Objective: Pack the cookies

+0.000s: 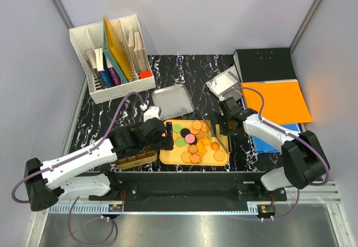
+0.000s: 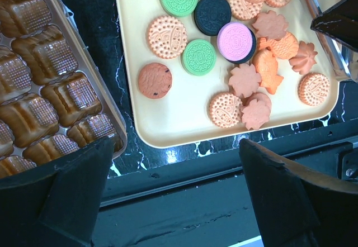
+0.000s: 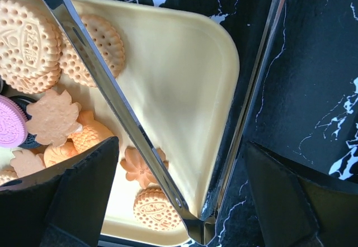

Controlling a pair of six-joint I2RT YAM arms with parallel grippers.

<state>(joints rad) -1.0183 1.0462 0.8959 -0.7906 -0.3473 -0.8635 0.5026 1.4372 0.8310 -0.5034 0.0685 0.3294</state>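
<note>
I'm seeing the cookies [image 1: 196,141] sitting on the yellow tray [image 2: 168,118] mid-tabletop [image 1: 89,129]. My left pincer [image 1: 168,134] is hanging wide open and empty at the tray's left edge, with the brown moulded insert [image 2: 45,90] just beside it. My right pincer [image 3: 180,146] is gaping empty too, over the tray's right corner, with metal tongs [image 3: 112,96] lying between its fingers and partly covering some cookies.

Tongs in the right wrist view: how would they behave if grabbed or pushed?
The tongs look like stiff, polished metal, so probably slippery to grip. Their V shape suggests the blades would spring inward when squeezed. One blade lies over the cookies, so pushing may scatter them.
</note>
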